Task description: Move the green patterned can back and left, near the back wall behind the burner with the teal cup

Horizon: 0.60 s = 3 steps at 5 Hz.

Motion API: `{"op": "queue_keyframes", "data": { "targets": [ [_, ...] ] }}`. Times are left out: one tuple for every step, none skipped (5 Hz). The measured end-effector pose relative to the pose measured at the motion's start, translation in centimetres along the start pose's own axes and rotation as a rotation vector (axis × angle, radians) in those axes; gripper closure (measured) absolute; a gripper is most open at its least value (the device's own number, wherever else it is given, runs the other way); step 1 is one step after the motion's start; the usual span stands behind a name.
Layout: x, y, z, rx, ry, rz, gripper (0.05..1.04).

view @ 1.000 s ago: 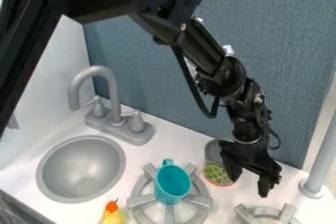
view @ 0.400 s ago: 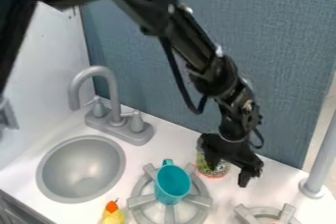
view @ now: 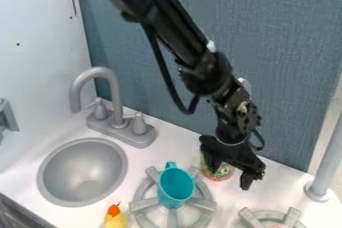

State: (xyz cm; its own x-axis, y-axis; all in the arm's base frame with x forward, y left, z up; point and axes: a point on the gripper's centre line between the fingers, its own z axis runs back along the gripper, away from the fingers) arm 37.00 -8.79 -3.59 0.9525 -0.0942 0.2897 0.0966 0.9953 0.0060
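The black gripper hangs at the lower right, over the counter behind the stove. Its fingers are spread apart and point down. A can with a green, patterned label stands on the counter beside the left finger, partly seen between the two fingers. The gripper's body hides the can's top, and whether they touch is unclear. Left of them, a teal cup stands on the grey burner grate.
A grey sink basin and faucet are at the left. An orange-and-yellow toy lies at the bottom edge. A second burner and a grey post are at the right. A blue-grey panel rises behind.
The gripper has shifted left, with its spread fingers now over the can, and covers the can's top. The upper arm has swung up and left. The cup has not moved.
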Motion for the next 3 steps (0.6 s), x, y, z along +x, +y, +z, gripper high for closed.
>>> {"op": "queue_keyframes", "data": {
  "targets": [
    [-1.7,-0.1,2.6,-0.026,0.017,0.009,0.081],
    [-5.1,-0.2,4.2,-0.044,0.169,-0.01,0.081],
    [-7.9,0.0,6.4,0.02,0.296,-0.011,0.081]
  ]
}}
